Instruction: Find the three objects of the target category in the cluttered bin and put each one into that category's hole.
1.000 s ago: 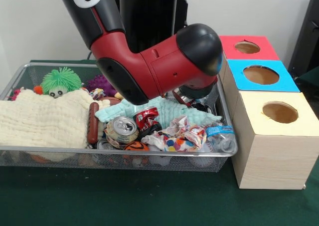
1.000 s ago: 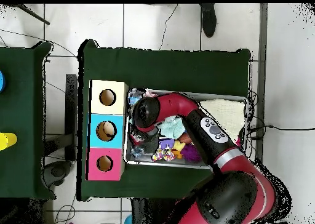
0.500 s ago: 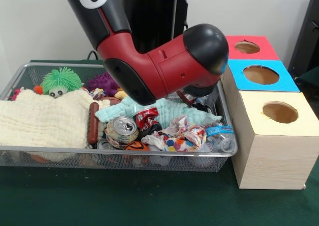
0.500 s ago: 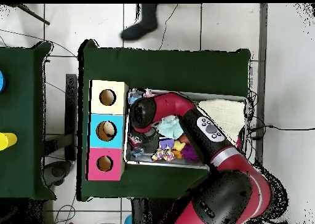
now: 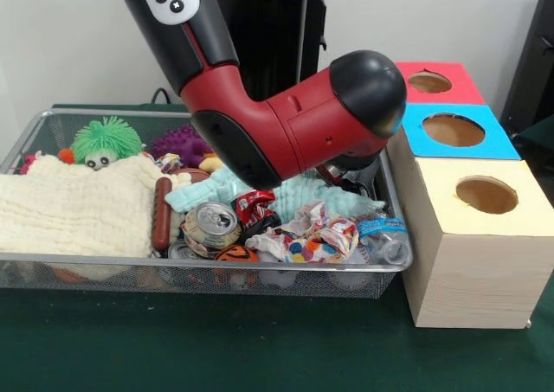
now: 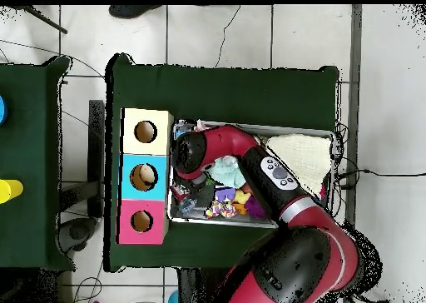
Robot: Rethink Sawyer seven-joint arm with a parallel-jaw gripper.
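The arm point(image 5: 294, 124) has moved slightly toward the boxes point(image 5: 472, 228) since a second ago, its wrist hiding the gripper, so its grip cannot be told. Cans point(image 5: 210, 225) lie in the bin point(image 5: 52, 266), beside the boxes, perhaps the targets.

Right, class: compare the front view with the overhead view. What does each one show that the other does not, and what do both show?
Only the front view shows the green spiky toy in the bin. Only the overhead view shows the tiled floor, a second green table and the robot's big base. Both show the wire bin, the cream cloth, the red arm and the three boxes with holes. Neither shows the jaws.
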